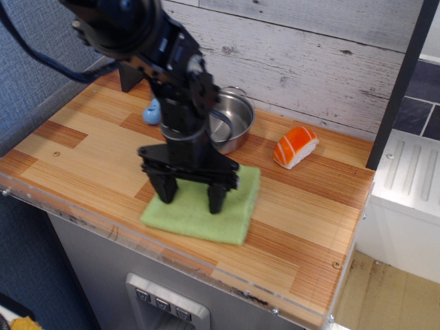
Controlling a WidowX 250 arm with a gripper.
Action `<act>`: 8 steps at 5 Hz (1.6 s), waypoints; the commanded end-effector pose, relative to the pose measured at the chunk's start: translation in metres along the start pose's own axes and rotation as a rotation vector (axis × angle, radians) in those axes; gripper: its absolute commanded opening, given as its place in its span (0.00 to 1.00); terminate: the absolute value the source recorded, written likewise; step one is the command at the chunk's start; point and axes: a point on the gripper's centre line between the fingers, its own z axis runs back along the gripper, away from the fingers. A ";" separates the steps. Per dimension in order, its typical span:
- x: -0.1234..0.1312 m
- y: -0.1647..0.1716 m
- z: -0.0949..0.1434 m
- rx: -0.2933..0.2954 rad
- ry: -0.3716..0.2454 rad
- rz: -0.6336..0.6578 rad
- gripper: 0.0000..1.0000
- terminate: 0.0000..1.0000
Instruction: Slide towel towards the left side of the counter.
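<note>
The light green towel (230,210) lies flat on the wood-plank counter (82,148), near the front edge and about mid-width. My black gripper (189,199) points straight down with both fingertips pressed on the towel's top. The fingers (215,198) stand spread apart, open, gripping nothing. The arm hides part of the towel's left half.
A steel pot (232,124) stands just behind the towel, partly hidden by the arm. An orange and white sushi toy (295,146) lies to the right of it. A blue toy (151,110) sits behind the arm. The clear front edge (206,271) runs close below the towel.
</note>
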 end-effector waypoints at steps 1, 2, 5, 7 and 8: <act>0.008 0.050 0.001 0.026 0.012 0.080 1.00 0.00; 0.012 0.067 0.003 0.025 0.013 0.113 1.00 0.00; 0.031 0.115 0.007 0.042 0.006 0.204 1.00 0.00; 0.039 0.137 0.012 0.059 -0.010 0.244 1.00 0.00; 0.039 0.136 0.016 0.062 -0.015 0.244 1.00 0.00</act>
